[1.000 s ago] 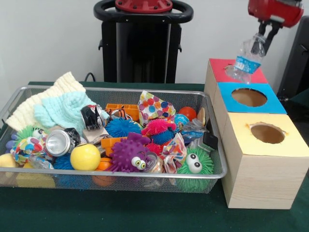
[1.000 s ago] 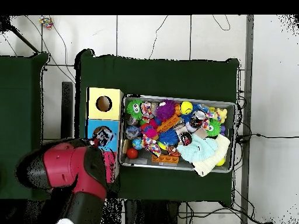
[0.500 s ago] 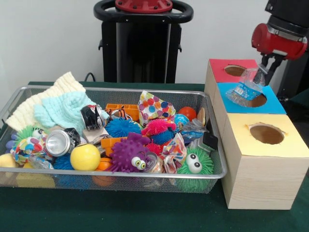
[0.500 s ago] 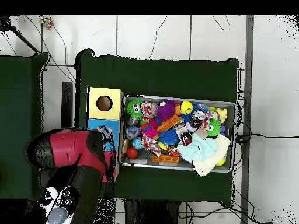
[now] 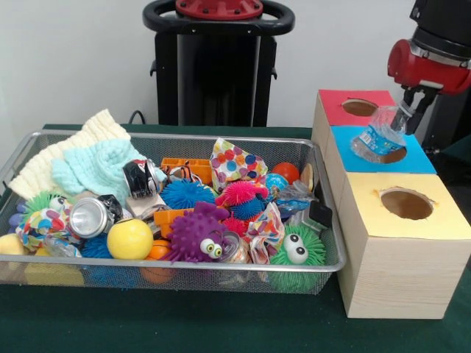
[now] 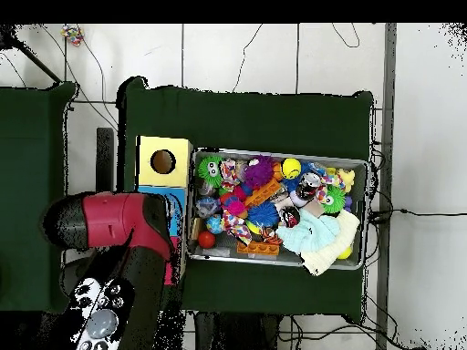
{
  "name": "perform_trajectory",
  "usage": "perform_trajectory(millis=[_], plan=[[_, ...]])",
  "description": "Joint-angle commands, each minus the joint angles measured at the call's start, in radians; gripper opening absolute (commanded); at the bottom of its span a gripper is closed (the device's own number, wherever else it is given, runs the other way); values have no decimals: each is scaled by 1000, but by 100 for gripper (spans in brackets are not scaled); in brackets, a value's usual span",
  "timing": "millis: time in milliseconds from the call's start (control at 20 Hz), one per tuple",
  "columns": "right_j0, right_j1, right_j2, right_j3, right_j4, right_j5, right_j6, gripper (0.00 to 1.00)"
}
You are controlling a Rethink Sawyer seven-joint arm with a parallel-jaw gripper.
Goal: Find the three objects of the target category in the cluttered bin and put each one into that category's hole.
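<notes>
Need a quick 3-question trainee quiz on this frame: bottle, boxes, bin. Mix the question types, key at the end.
1. True or false: the gripper holds the crushed plastic bottle over the yellow-topped box.
2. Which hole is the bottle nearest? A) red-topped box B) blue-topped box C) yellow-topped box
3. Fill in: in the wire bin, the green spiky toy with googly eyes sits at the front corner nearest the ____-topped box.

Key
1. False: it hangs tilted over the blue-topped box, its lower end at the hole.
2. B
3. yellow
</notes>
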Motion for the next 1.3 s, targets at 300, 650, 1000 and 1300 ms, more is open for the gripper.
perform_trajectory(millis=[300, 650, 1000, 1300], plan=[[-96, 230, 190, 79, -26, -363, 164, 0], [-74, 237, 177, 84, -25, -391, 203, 0], [-109, 212, 211, 122, -34, -419, 165, 0], [-129, 200, 226, 163, -25, -445, 190, 0]])
